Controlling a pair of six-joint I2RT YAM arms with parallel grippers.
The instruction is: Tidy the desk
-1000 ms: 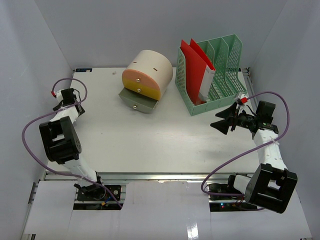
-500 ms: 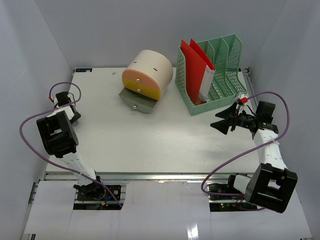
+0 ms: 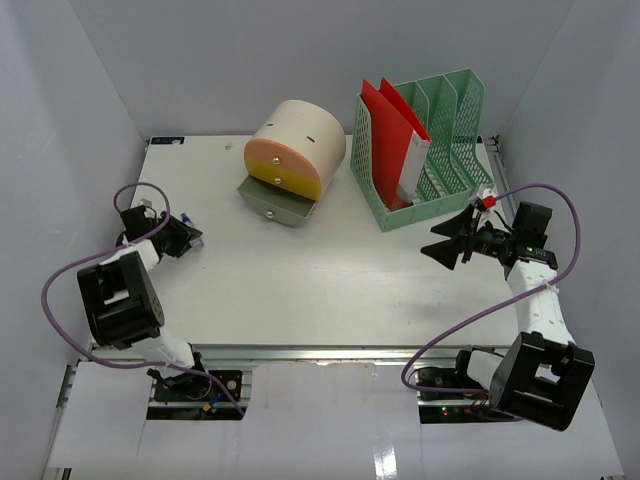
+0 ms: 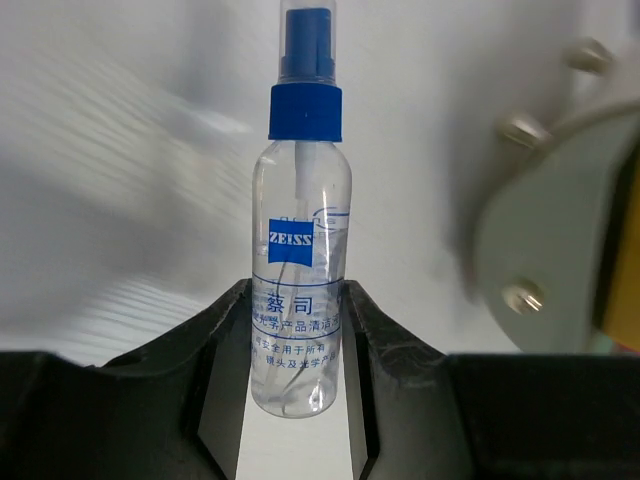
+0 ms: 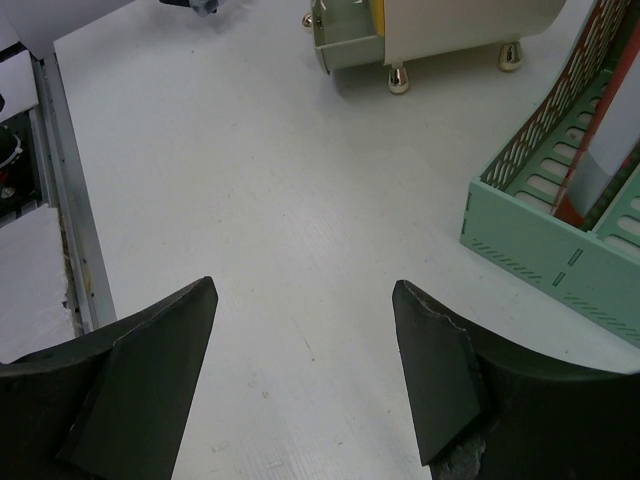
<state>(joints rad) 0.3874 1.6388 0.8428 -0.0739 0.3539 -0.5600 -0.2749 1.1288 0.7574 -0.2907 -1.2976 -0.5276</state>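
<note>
Now the left gripper (image 4: 297, 335) clamps the spray bottle (image 4: 300, 200), likely bound for the open drawer (image 4: 540, 240) ahead-right, while the right gripper (image 5: 305, 330) gapes empty.

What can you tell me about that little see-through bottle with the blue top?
The small clear plastic spray bottle with a blue pump top carries a blue ZEISS label and Chinese print. A see-through overcap covers the nozzle. Whether it holds liquid is unclear. The left pincer clamps its lower half from both sides, nozzle pointing away from the arm, over the left side of the white desk.
</note>
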